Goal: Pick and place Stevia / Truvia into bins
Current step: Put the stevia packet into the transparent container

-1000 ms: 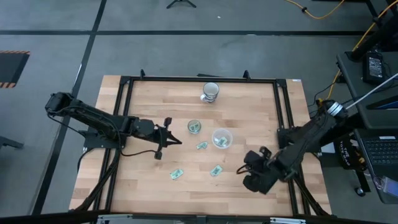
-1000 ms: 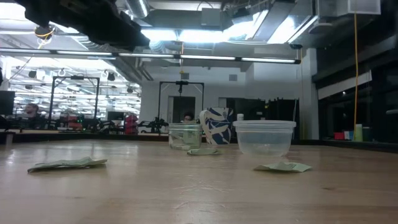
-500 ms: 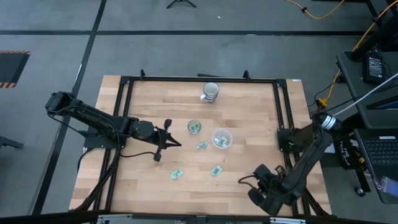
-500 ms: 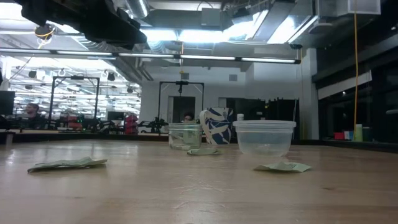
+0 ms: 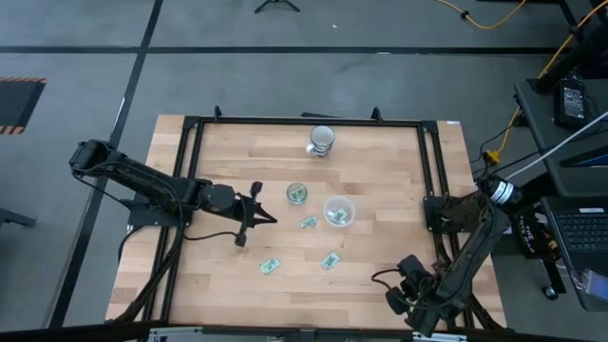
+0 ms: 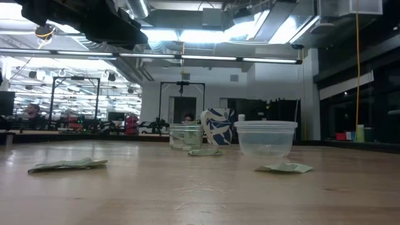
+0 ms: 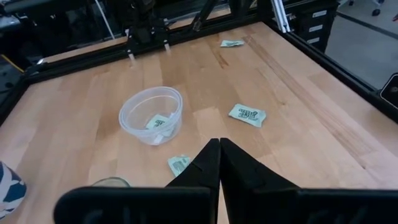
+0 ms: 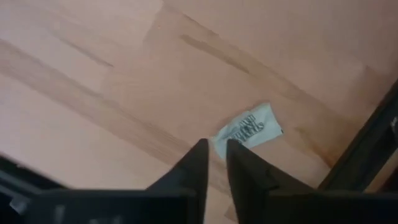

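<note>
Light green Stevia packets lie flat on the wooden table: one (image 5: 306, 222) beside the cups, two (image 5: 271, 266) (image 5: 330, 259) nearer the front edge. Another packet (image 8: 249, 130) lies by the near right corner. My right gripper (image 8: 213, 149) points down just above one end of it, slightly open, with nothing between its fingers. The bins stand mid-table: a narrow glass (image 5: 297, 194) and a wider white plastic cup (image 5: 339, 211), each with a packet inside. My left gripper (image 5: 256, 217) hovers shut, left of the glass, holding nothing.
A banded cup (image 5: 321, 140) stands near the far edge. A dark metal frame (image 5: 432, 171) runs round the table, and its rail (image 8: 367, 149) passes close beside my right gripper. Bare wood lies left of the near packets.
My right gripper has swung toward the table's near right corner, sunk lower and rolled about its own axis. It now hangs over the packet there. The packets and cups have not moved.
</note>
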